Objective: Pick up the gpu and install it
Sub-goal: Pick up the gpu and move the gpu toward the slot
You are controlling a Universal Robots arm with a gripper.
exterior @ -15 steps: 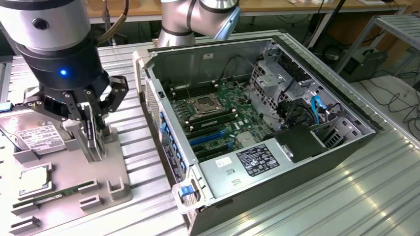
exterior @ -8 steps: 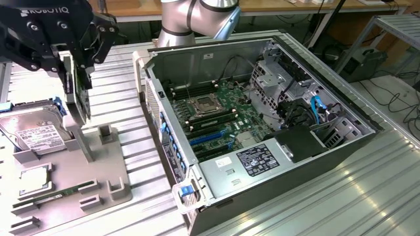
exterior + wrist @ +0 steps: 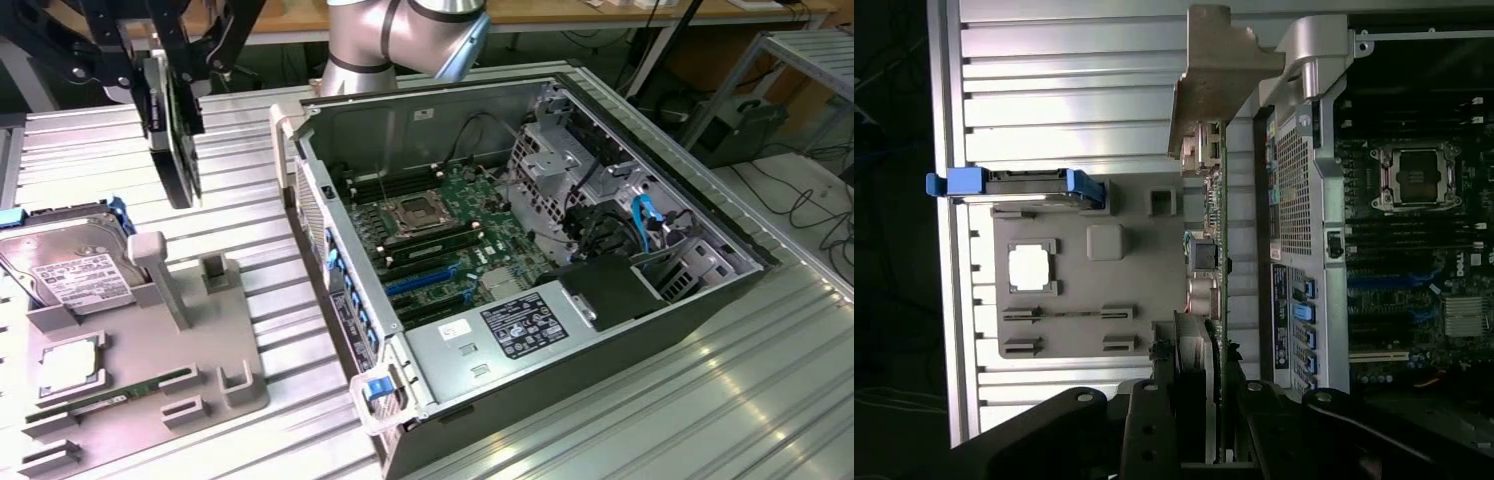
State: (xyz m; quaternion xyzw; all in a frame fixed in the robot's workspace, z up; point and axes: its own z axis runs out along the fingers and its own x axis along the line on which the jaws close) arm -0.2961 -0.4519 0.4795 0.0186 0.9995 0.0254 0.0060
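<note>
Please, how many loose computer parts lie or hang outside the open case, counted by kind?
gpu, held up by the gripper: 1
hard drive: 1
memory stick: 1
square silver chip: 1
Total: 4

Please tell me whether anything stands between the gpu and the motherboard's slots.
Only the case's perforated wall, beside the gpu held in the hand; the case is open above the blue slots.
</note>
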